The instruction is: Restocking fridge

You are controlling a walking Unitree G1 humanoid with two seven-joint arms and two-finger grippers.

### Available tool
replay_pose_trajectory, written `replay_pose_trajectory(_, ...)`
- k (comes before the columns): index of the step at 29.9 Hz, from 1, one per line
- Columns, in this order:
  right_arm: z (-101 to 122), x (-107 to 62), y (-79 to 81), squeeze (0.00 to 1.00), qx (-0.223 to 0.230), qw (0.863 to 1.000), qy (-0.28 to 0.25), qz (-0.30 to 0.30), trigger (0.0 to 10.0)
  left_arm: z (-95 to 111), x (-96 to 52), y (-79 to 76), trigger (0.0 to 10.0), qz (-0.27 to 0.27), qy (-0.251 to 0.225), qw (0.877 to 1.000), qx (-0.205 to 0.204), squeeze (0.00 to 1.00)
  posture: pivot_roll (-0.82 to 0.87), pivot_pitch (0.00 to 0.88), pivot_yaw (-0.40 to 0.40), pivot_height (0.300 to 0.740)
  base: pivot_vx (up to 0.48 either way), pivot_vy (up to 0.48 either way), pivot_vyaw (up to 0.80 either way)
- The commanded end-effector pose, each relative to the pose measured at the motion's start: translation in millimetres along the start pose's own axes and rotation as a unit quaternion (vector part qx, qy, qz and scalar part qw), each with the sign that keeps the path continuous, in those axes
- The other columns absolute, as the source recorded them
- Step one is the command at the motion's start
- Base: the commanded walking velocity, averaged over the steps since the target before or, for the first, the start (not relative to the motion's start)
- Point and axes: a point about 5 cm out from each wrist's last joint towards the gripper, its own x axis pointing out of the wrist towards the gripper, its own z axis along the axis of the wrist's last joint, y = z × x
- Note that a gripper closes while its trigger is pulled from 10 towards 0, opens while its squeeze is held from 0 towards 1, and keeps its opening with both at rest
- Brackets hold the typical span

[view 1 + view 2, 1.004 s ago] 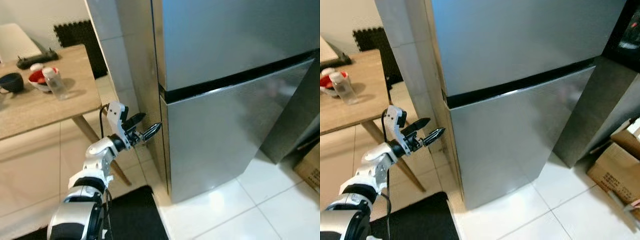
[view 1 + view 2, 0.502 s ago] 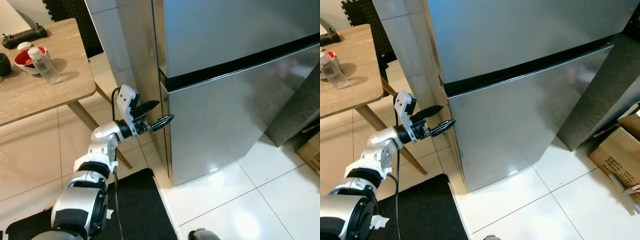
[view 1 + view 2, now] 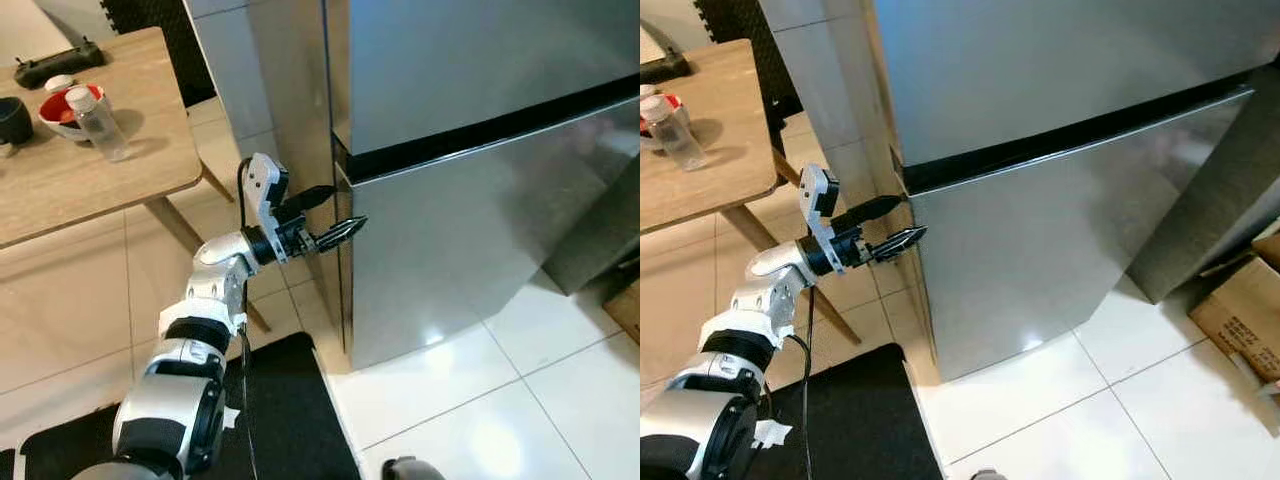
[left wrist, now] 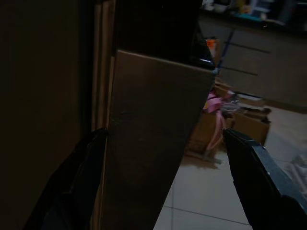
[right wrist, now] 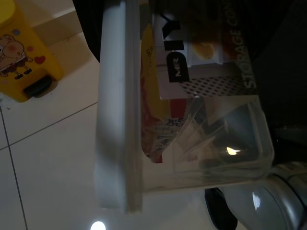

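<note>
At fridge (image 3: 470,190) edge, left hand (image 3: 328,215) spread, boxes beyond

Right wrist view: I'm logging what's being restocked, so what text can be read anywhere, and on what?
"STORAGE CON", cut off, on the card label of the clear plastic storage box.
"MR", beside it on that label.
Print on the packet inside the storage box: too small to read.

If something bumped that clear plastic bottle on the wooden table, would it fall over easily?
Probably. The bottle stands upright, tall and narrow, so it looks tippy. It seems see-through and mostly empty, so likely light. Once down, its round body would probably roll on the table.
</note>
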Motion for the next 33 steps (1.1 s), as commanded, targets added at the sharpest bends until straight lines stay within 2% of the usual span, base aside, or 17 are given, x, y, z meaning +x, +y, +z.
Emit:
replay_pose_trajectory(1, -8, -1.5, -0.5, 0.0, 0.009, 1.0, 0.013, -0.004, 10.0, -23, 20.4, -31.7, 10.0, -0.126, 0.03, 0.991, -0.033, 0.0, -0.22, 0.21, 0.072, 0.74, 0.0, 0.0, 0.0)
replay_pose_trajectory(3, -7, -1.2, -0.1, 0.0, 0.009, 1.0, 0.012, -0.004, 10.0, -25, 20.7, -37.0, 10.0, -0.142, 0.033, 0.989, -0.038, 0.0, -0.21, 0.205, 0.072, 0.74, 0.0, 0.0, 0.0)
replay_pose_trajectory(7, 0, 0.8, 1.4, 0.0, 0.011, 1.0, 0.006, -0.003, 10.0, -31, 21.4, -59.1, 10.0, -0.192, 0.03, 0.979, -0.059, 0.0, -0.21, 0.188, 0.071, 0.74, 0.0, 0.0, 0.0)
replay_pose_trajectory(11, 3, 1.3, 1.7, 0.0, 0.012, 1.0, 0.004, -0.003, 10.0, -33, 20.6, -67.6, 10.0, -0.207, 0.032, 0.976, -0.068, 0.0, -0.2, 0.183, 0.071, 0.74, 0.0, 0.0, 0.0)
replay_pose_trajectory(13, 5, 2.0, 2.5, 0.0, 0.012, 1.0, 0.001, -0.002, 10.0, -34, 20.5, -80.2, 10.0, -0.222, 0.025, 0.97, -0.091, 0.0, -0.2, 0.175, 0.072, 0.74, 0.0, 0.0, 0.0)
replay_pose_trajectory(15, 7, 2.5, 3.8, 0.0, 0.014, 1.0, 0.001, -0.002, 10.0, -39, 16.6, -107.2, 10.0, -0.258, 0.017, 0.955, -0.146, 0.0, -0.19, 0.164, 0.076, 0.74, 0.0, 0.0, 0.0)
replay_pose_trajectory(18, 7, 2.7, 4.4, 0.0, 0.014, 1.0, 0.001, -0.002, 10.0, -41, 14.3, -117.8, 10.0, -0.272, 0.017, 0.948, -0.166, 0.0, -0.19, 0.162, 0.076, 0.74, 0.0, 0.0, 0.0)
replay_pose_trajectory(20, 7, 3.0, 6.6, 0.0, 0.015, 1.0, 0.003, 0.0, 10.0, -56, -1.0, -138.1, 10.0, -0.281, 0.032, 0.932, -0.224, 0.0, -0.18, 0.15, 0.078, 0.74, 0.0, 0.0, 0.0)
replay_pose_trajectory(21, 7, 3.0, 6.6, 0.0, 0.015, 1.0, 0.003, 0.0, 10.0, -56, -1.0, -138.1, 10.0, -0.281, 0.032, 0.932, -0.224, 0.0, -0.18, 0.15, 0.078, 0.74, 0.0, 0.0, 0.0)
replay_pose_trajectory(22, 6, 3.1, 7.9, 0.0, 0.016, 1.0, 0.004, 0.001, 10.0, -69, -12.7, -141.4, 10.0, -0.256, 0.039, 0.929, -0.265, 0.0, -0.17, 0.145, 0.078, 0.74, 0.0, 0.0, 0.0)
replay_pose_trajectory(23, 6, 3.1, 7.9, 0.0, 0.016, 1.0, 0.004, 0.001, 10.0, -69, -12.7, -141.4, 10.0, -0.256, 0.039, 0.929, -0.265, 0.0, -0.17, 0.145, 0.078, 0.74, 0.0, 0.0, 0.0)
replay_pose_trajectory(25, 6, 3.4, 10.4, 0.0, 0.016, 1.0, 0.008, 0.004, 10.0, -117, -47.7, -135.8, 10.0, -0.13, 0.092, 0.931, -0.329, 0.0, -0.16, 0.132, 0.08, 0.74, 0.0, 0.0, 0.0)
replay_pose_trajectory(27, 6, 3.8, 12.4, 0.0, 0.013, 1.0, 0.011, 0.007, 10.0, -163, -97.9, -136.8, 10.0, 0.01, 0.177, 0.914, -0.366, 0.0, -0.16, 0.124, 0.078, 0.74, 0.0, 0.0, 0.0)
replay_pose_trajectory(29, 6, 3.8, 12.4, 0.0, 0.013, 1.0, 0.011, 0.007, 10.0, -163, -97.9, -136.8, 10.0, 0.01, 0.177, 0.914, -0.366, 0.0, -0.16, 0.124, 0.078, 0.74, 0.0, 0.0, 0.0)
replay_pose_trajectory(30, 6, 3.8, 13.0, 0.0, 0.01, 1.0, 0.012, 0.008, 10.0, -175, -118.6, -139.7, 10.0, 0.063, 0.206, 0.901, -0.377, 0.0, -0.16, 0.121, 0.079, 0.74, 0.0, 0.0, 0.0)
replay_pose_trajectory(31, 6, 3.9, 14.4, 0.0, 0.001, 1.0, 0.013, 0.016, 10.0, -187, -146.7, -146.5, 10.0, 0.133, 0.242, 0.878, -0.39, 0.0, -0.16, 0.114, 0.08, 0.74, 0.0, 0.0, 0.0)
replay_pose_trajectory(33, 6, 3.9, 14.4, 0.0, 0.001, 1.0, 0.013, 0.016, 10.0, -187, -146.7, -146.5, 10.0, 0.133, 0.242, 0.878, -0.39, 0.0, -0.16, 0.114, 0.08, 0.74, 0.0, 0.0, 0.0)
